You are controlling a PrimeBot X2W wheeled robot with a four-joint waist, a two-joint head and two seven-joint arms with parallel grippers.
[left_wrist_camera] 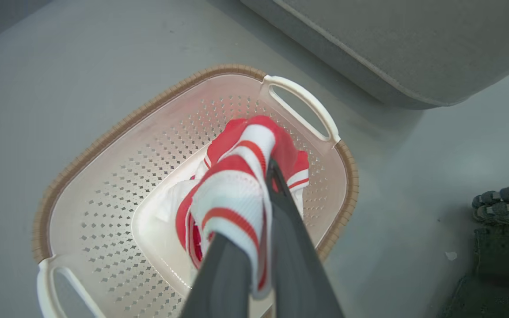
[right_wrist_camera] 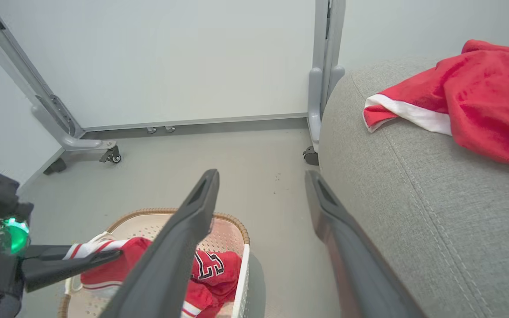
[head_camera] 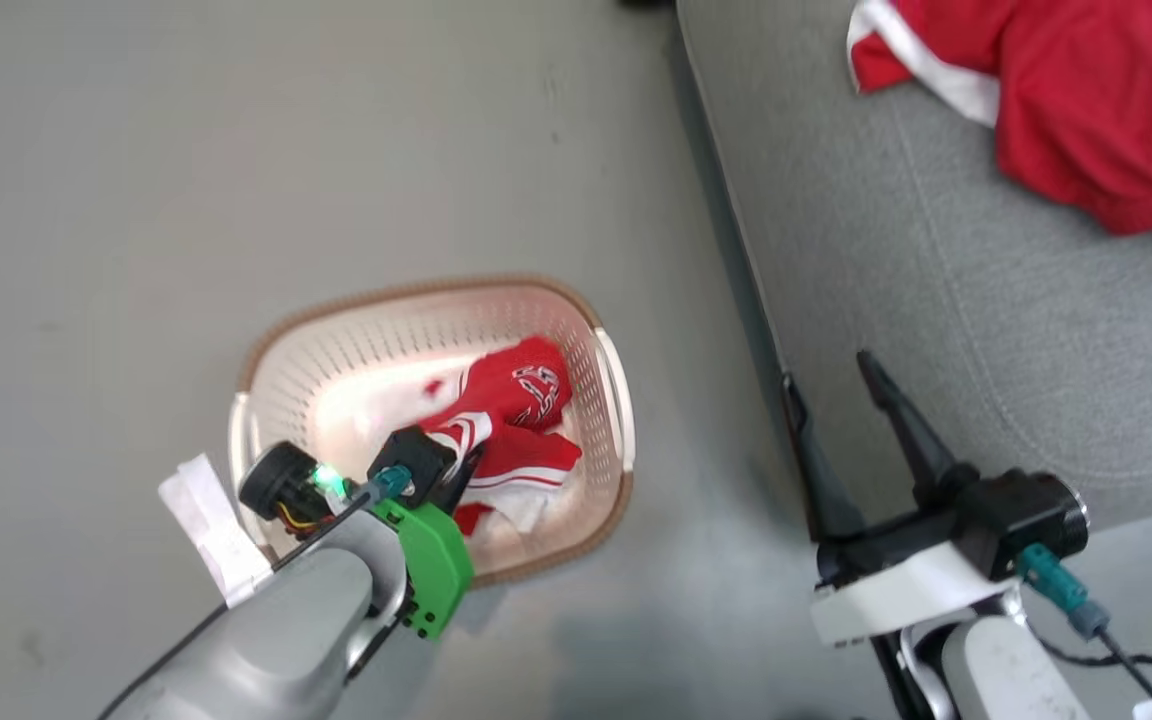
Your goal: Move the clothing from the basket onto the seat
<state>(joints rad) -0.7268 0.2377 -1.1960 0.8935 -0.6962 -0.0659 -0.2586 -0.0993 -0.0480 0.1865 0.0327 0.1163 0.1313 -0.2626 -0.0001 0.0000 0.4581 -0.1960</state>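
Observation:
A red garment with white stripes (head_camera: 521, 395) lies bunched in the cream basket (head_camera: 416, 292) on the floor. My left gripper (head_camera: 468, 458) reaches into the basket, shut on a striped fold of that clothing (left_wrist_camera: 237, 194), which wraps over the fingers (left_wrist_camera: 281, 207). In the right wrist view the left gripper (right_wrist_camera: 108, 256) holds the fold just above the basket (right_wrist_camera: 232, 219). My right gripper (head_camera: 826, 372) stands open and holds nothing, at the front edge of the grey seat (head_camera: 936, 300). A second red garment (head_camera: 1086, 100) with white trim lies on the seat (right_wrist_camera: 413, 198).
Grey floor surrounds the basket. A grey frame on castors (right_wrist_camera: 108, 154) and a white wall panel stand behind it. A white paper tag (head_camera: 206, 520) hangs by my left forearm. Dark cables and gear (left_wrist_camera: 502, 212) lie on the floor to the right of the basket.

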